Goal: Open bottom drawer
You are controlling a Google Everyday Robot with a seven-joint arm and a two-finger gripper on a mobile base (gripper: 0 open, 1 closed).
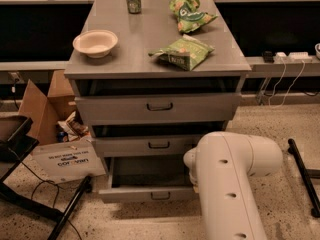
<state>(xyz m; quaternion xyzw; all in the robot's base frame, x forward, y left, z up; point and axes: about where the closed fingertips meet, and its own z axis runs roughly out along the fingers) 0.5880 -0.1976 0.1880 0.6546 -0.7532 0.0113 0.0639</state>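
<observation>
Bottom drawer (136, 194) stands pulled out at the foot of the cabinet (125, 111), grey inside showing. My hand (193, 183) sits by its right end, mostly hidden behind the white arm (230, 184); I cannot tell its grip. Pulling off-centre there could skew and jam the drawer.

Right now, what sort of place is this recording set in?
Probably a lab or workshop: grey metal drawer cabinet, speckled floor, cardboard box. The gripper is mostly hidden behind the arm at the open bottom drawer.
</observation>
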